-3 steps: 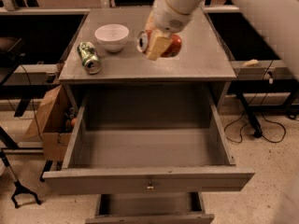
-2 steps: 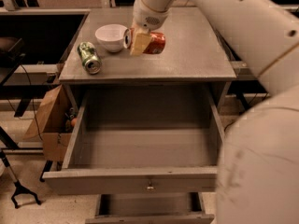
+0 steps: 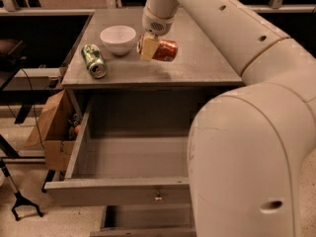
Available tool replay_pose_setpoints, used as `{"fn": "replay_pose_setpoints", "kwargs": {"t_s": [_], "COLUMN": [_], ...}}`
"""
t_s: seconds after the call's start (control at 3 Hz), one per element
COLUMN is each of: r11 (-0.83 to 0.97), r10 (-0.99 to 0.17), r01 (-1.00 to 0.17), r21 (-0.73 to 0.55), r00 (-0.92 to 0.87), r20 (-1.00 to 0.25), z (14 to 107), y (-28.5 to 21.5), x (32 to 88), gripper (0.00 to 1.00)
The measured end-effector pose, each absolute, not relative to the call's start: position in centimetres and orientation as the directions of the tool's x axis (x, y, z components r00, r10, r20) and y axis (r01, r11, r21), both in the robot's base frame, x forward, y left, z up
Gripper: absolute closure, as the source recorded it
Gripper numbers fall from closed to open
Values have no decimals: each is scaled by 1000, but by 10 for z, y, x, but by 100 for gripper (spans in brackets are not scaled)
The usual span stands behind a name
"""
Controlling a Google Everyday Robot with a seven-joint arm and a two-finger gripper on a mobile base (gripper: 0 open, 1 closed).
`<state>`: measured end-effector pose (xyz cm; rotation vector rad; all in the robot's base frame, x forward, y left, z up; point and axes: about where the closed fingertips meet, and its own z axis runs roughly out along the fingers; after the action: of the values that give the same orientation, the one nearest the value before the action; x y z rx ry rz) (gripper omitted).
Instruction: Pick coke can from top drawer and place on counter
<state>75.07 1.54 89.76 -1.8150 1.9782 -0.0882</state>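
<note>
The coke can [image 3: 167, 50] hangs a little lower than a moment ago, over the counter's [image 3: 207, 65] front middle. It is held on its side, and does not touch the surface. The gripper [image 3: 149, 47] has come down with it and pinches the can's left end between its fingers. The arm rises from the near right, where its elbow now hides more of the view than before. Its forearm slants up over the counter's right side and the wrist bends down onto the can. On the counter's left the bowl [image 3: 118, 38] and green can [image 3: 94, 60] have not moved. Below the counter's front edge the top drawer [image 3: 118, 192] stands open.
</note>
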Motion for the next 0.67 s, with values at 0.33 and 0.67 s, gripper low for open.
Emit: {"fn": "replay_pose_setpoints", "kwargs": {"t_s": [0.33, 0.67], "r11": [197, 222], "r10": [-958, -956], "r01": [-921, -915], "r21": [-336, -336], "r00": [-109, -136], "r20": [-264, -261], "z": [890, 889], "y": [-1, -8], "x": [761, 764], "gripper": [59, 36]}}
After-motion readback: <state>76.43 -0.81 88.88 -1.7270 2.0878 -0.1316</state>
